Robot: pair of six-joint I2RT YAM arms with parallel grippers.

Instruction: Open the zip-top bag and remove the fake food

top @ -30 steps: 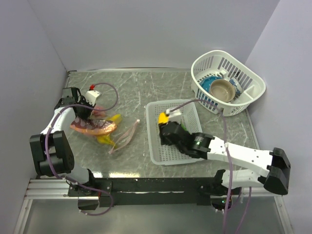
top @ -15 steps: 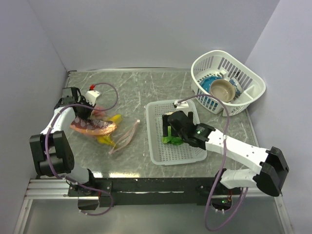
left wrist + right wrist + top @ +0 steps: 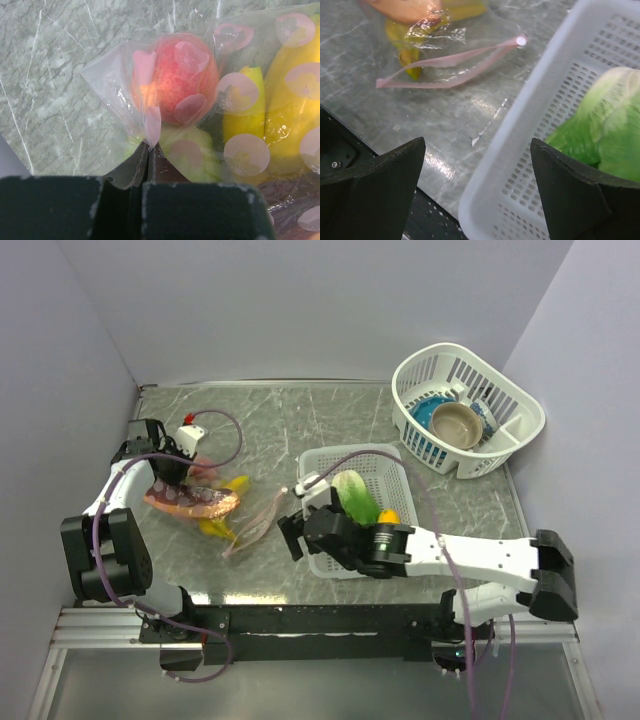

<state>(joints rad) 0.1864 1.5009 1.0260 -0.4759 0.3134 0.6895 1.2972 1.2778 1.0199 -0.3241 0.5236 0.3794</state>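
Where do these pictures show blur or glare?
Top view: sharp, evenly lit, no harsh shadows. Left wrist view: the left fingers are dark and soft; the bag shines faintly. Right wrist view: the right fingers blur, and glare streaks the table beside the tray.

Even, diffuse light from overhead keeps the desk [image 3: 300, 420] bright, with only soft, faint shadows beside the zip-top bag [image 3: 225, 515]. The bag's plastic throws small white glints in both wrist views, and the desk just beside it shines in pale streaks. Below the bag, the left claw [image 3: 148, 147] is dark and blurred from closeness; the overhead view is sharp throughout.
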